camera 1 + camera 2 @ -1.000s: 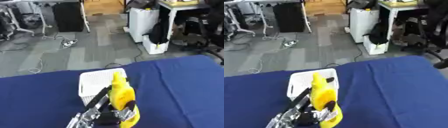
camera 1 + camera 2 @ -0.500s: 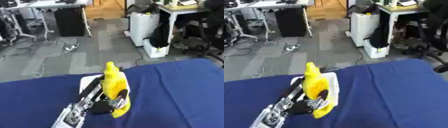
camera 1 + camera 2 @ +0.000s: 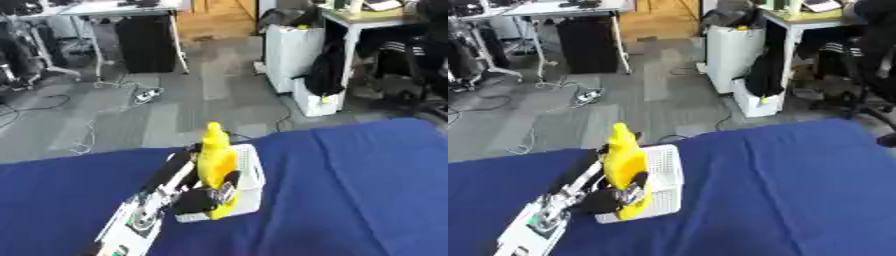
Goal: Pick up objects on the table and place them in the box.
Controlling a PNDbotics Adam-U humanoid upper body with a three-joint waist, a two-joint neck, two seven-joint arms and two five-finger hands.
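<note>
Fingers of my left hand (image 3: 199, 199) are curling round a tall yellow plastic bottle (image 3: 214, 167), carrying it upright just over the white perforated plastic box (image 3: 253, 175) near the far edge of the blue-covered table (image 3: 350, 200). Placement is nearing but the bottle is not yet released. Whether anything is already lying in the box, I cannot tell. Right hand is not showing.

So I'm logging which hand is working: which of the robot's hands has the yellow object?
The left hand, coming in from the lower left, is curled round the yellow object over the white box. No right hand shows in either view.
</note>
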